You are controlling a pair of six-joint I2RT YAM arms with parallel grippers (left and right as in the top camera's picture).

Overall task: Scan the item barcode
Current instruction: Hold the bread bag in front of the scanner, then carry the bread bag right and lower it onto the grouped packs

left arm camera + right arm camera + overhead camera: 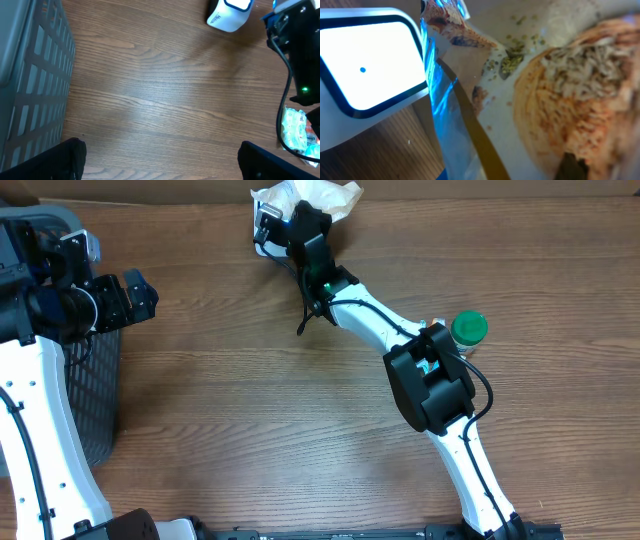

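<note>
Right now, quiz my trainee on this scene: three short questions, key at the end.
1. True or false: the left gripper is shut on the packet.
2. What sits on the table beside the right arm? A. a green-lidded bottle B. a red mug C. a blue bowl
3. Fill in: the right gripper holds the packet beside the lit ___.
Key: 1 false, it is open and empty; 2 A; 3 scanner.

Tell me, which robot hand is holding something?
The right gripper, shut on the packet beside the scanner. The left gripper is open and empty.
</note>
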